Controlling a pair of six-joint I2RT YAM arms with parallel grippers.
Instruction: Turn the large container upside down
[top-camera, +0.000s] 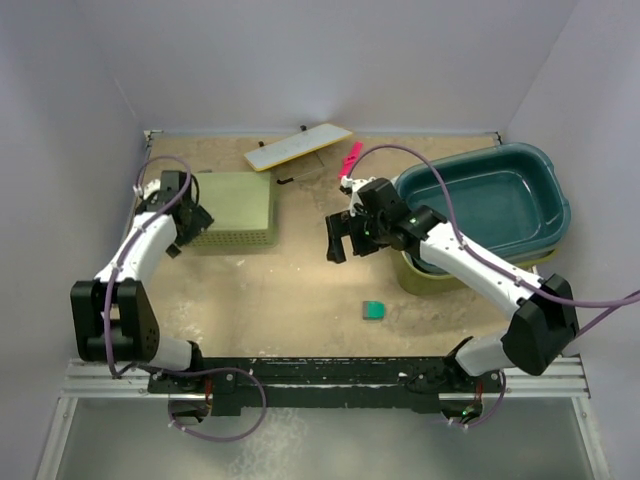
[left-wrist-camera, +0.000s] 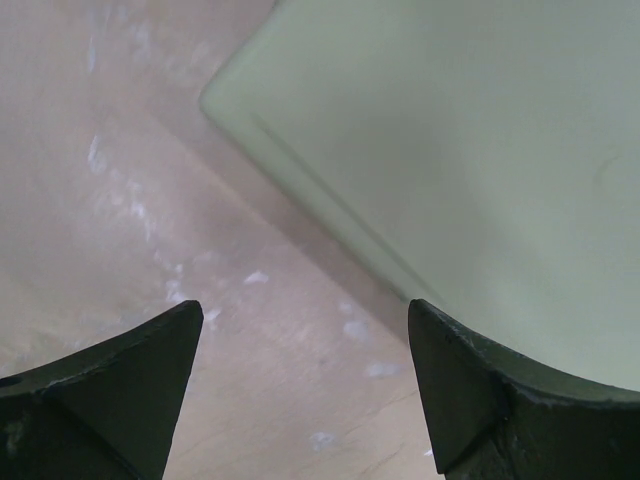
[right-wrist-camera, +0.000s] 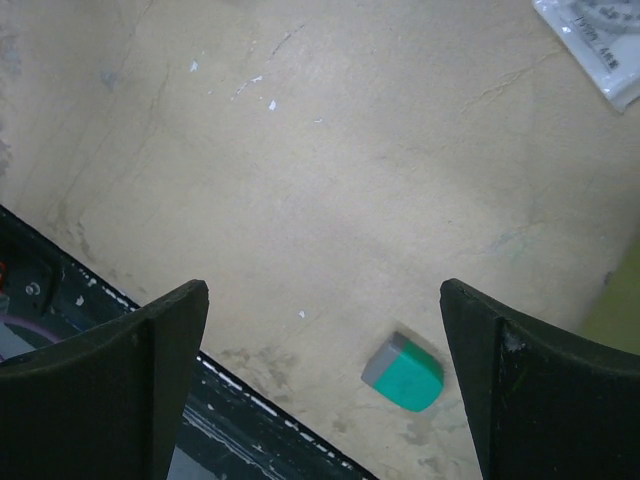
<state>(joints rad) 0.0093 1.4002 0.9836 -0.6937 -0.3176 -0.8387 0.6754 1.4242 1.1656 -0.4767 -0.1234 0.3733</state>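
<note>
your left gripper (left-wrist-camera: 305, 315) hangs spread and empty at a corner of the large container (top-camera: 235, 208), which sits at the left of the table (top-camera: 300, 290), apparently base-up already (flat top, no hollow showing). your right gripper (top-camera: 340, 238) is spread and empty too. only retreat remains.

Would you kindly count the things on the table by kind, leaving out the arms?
Bins: 3 (pale green basket, dark teal tub, olive tub beneath it)
Flat board: 1
Pink piece: 1
Small green block: 1
Clear plastic packet: 1
Total: 7
Dark specks by the board are too small to name.
</note>
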